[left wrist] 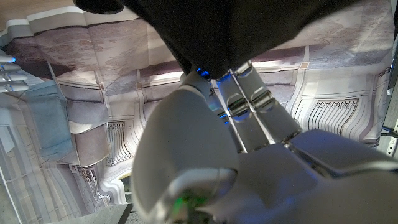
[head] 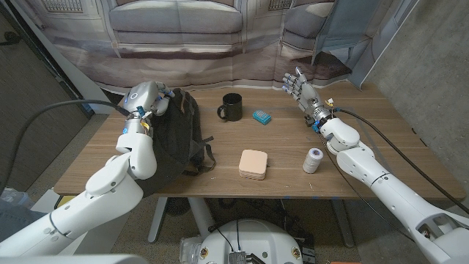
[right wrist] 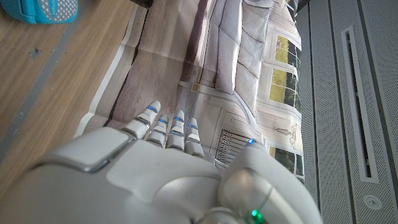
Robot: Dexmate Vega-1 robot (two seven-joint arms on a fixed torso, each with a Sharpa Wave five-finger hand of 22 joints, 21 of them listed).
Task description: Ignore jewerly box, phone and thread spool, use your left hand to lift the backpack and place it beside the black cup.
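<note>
From the head view, the limp black fabric backpack (head: 178,136) lies on the left part of the light wooden table (head: 366,176), its straps trailing toward the middle, and the robot's white left hand (head: 149,100) sits at the bag's top far corner, touching the fabric. That view hides the fingers behind the back of the hand, so how they close cannot be told from it; the left wrist view is plainer, showing the left hand (left wrist: 249,118) with its fingers (left wrist: 239,93) reaching into a fold of the backpack (left wrist: 249,31), gripping the dark cloth that hangs over them. The glossy black cup (head: 230,108) with a handle stands just beyond the bag's right side, near it but apart. Right of the cup lies a small turquoise phone (head: 261,116), which the right wrist view catches only as a blue corner (right wrist: 43,9) on the wood. A pale pink square jewelry box (head: 253,164) rests near the table's front edge, with a white thread spool (head: 314,160) upright to its right. The right hand (head: 300,88) is raised over the far right of the table, and the right wrist view shows its fingers (right wrist: 168,130) held straight and close together, holding nothing, against the printed backdrop (right wrist: 249,62).
</note>
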